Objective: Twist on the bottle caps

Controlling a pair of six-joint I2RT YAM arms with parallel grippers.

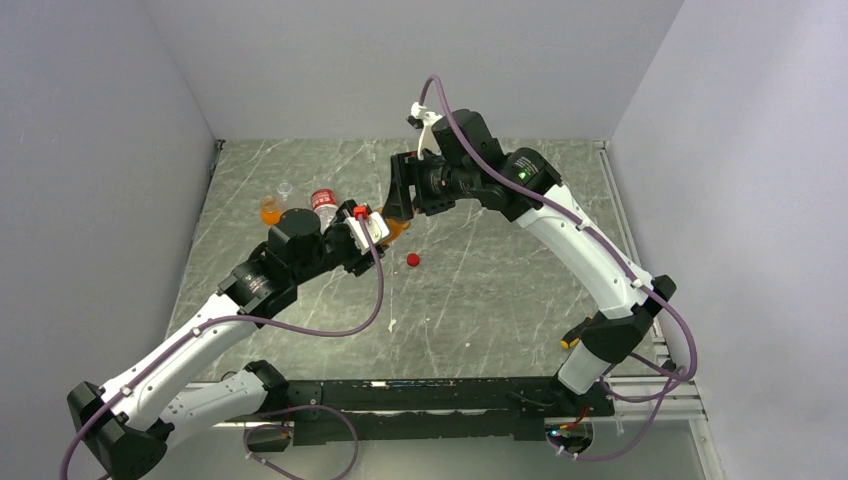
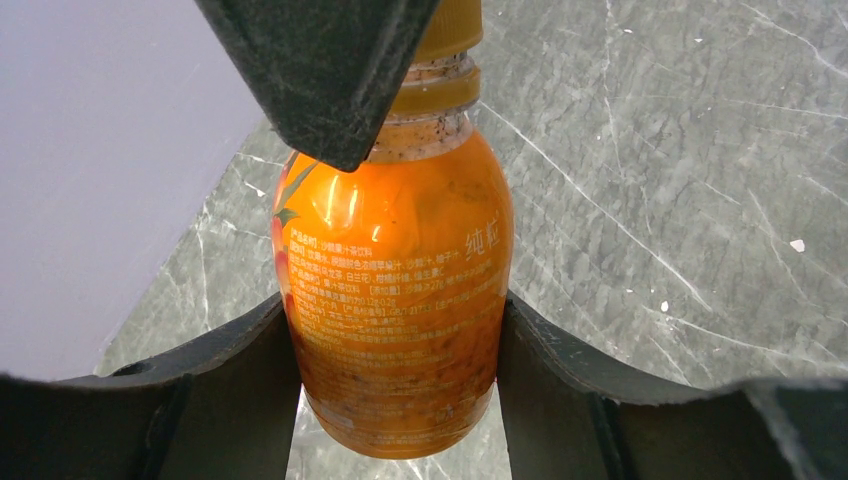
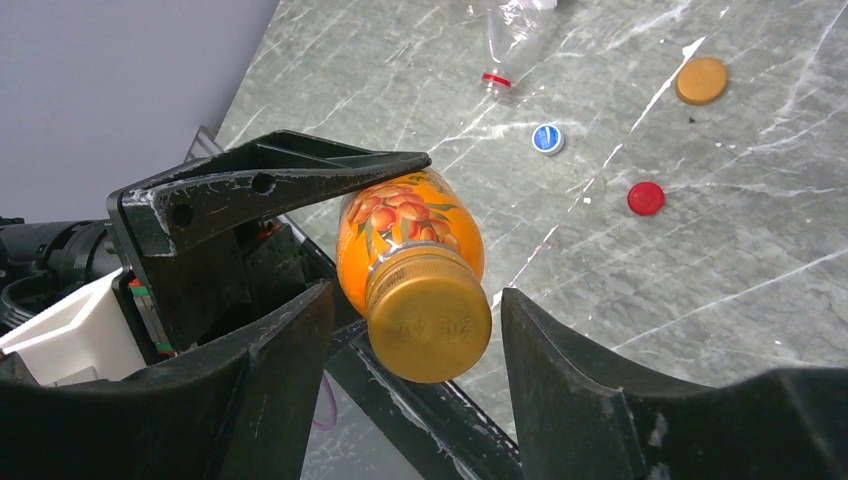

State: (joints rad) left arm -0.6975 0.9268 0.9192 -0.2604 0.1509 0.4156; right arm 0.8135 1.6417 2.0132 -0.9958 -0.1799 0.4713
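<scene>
Left gripper (image 2: 398, 312) is clamped on the orange bottle (image 2: 400, 250), held well above the table. Right gripper (image 3: 418, 295), at its 2 o'clock from above, straddles the cap (image 3: 430, 325) with jaws half-open and slim gaps either side. Best to centre, pinch squarely, then twist without tilting.

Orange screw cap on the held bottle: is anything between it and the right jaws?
Nothing visible. The round orange plastic cap sits on the orange plastic bottle, flanked by the jaws of the right gripper, with small gaps either side.
</scene>
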